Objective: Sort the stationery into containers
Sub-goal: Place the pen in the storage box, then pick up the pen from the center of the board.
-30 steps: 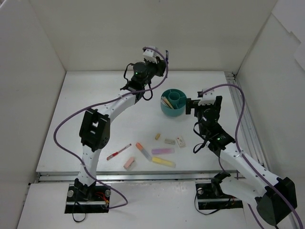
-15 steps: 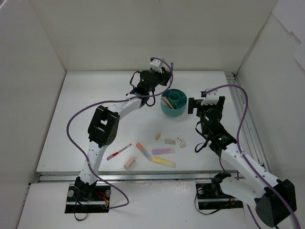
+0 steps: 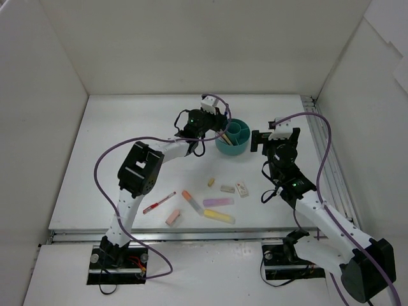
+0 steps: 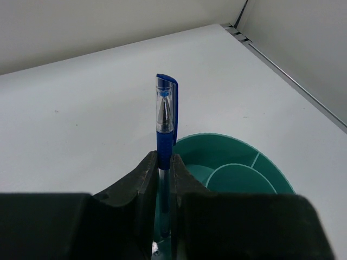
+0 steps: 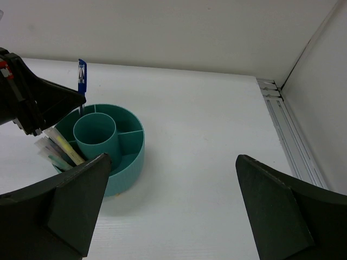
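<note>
**Left claw** [image 4: 164,172] – closed on the blue pen [image 4: 165,122] and pinching its barrel between both fingers. The pen is standing upright with its capped end up. In the top view this claw [image 3: 218,125] is hanging at the far-left edge of the cup.

**Blue pen**, right wrist view [image 5: 81,76] – rising above the cup's far-left rim, with its lower end dipping inside that rim. Which compartment it is entering cannot be told.

**Teal cup** [image 3: 232,148] – sitting on the bench [image 3: 127,140] between the two claws. It is round, with a central tube and dividers forming outer compartments [image 5: 127,162]. The left compartment is holding pale sticks [image 5: 57,147], which are leaning outward.

**Right claw** [image 5: 172,162] – standing spread wide and holding nothing, with the cup just ahead of it and to its left. In the top view it [image 3: 274,137] is sitting just right of the cup, apart from it.

**Loose on the bench, near side:**
- The red pen [image 3: 159,203] is lying aslant at the left.
- The pink eraser [image 3: 173,218] is lying nearest the front edge.
- The orange highlighter [image 3: 189,198], purple highlighter [image 3: 218,201] and yellow highlighter [image 3: 218,217] are lying close together.
- The beige eraser [image 3: 210,182], grey-white eraser [image 3: 227,189] and white eraser [image 3: 241,189] are lying in a loose row, each apart from the others.
</note>
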Robot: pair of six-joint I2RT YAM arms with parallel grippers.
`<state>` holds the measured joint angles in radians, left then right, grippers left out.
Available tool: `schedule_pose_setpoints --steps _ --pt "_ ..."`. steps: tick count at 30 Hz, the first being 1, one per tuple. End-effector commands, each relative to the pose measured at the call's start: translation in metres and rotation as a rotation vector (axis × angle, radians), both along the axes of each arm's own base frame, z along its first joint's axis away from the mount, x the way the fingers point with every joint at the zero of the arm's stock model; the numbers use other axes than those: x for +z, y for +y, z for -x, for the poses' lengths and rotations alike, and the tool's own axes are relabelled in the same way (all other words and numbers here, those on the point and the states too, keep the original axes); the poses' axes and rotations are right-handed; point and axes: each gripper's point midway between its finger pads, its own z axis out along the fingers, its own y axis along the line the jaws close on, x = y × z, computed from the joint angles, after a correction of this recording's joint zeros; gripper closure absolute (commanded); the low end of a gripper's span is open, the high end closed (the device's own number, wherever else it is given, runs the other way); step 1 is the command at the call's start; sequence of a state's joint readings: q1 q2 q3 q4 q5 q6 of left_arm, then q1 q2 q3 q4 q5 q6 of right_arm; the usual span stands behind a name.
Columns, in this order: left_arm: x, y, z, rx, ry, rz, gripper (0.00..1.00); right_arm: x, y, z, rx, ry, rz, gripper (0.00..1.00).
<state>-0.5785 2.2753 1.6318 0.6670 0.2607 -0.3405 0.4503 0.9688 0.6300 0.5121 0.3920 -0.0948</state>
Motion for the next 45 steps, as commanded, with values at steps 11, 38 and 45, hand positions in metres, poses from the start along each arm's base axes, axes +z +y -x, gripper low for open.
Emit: schedule_pose_setpoints --steps 11,38,45 --pt "0.142 0.031 0.062 -0.003 -0.249 0.124 0.31 0.034 0.023 -0.003 0.127 -0.100 -0.076 0.02" --pt "-0.078 0.258 0.317 0.817 1.174 -0.007 0.00 0.001 0.109 -0.040 0.184 0.122 -0.017 0.02" --pt "-0.102 0.257 0.330 0.937 1.312 0.063 0.00 0.014 0.066 -0.054 -0.013 0.094 -0.134 0.02"
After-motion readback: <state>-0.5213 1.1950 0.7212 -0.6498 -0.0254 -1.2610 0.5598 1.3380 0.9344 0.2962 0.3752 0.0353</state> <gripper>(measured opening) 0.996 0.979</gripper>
